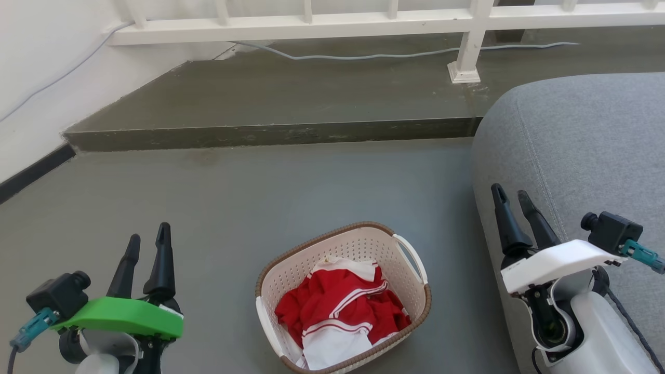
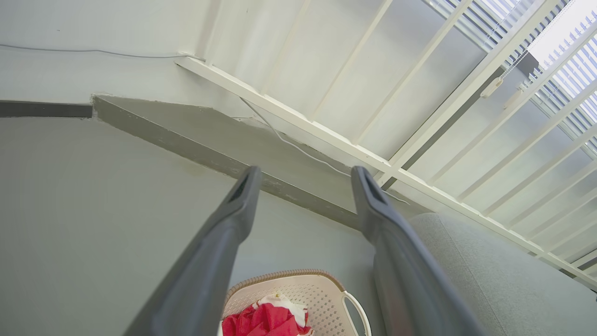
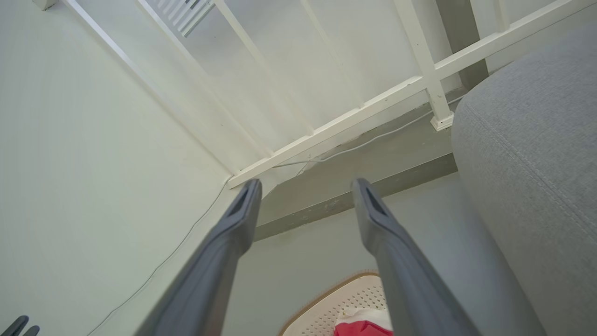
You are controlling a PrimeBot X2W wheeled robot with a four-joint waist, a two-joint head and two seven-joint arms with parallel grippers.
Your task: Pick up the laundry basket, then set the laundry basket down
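Laundry basket (image 1: 332,252) between left tool (image 1: 149,234) and right tool (image 1: 509,191)

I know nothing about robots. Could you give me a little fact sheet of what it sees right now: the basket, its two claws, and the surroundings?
Basket: stands on the grey floor between the two grippers, touched by neither
Contents: red and white clothes
Left gripper: open, empty, to the basket's left
Right gripper: open, empty, to the basket's right, by the grey sofa
Background: a raised step, a white railing, a cable along the step
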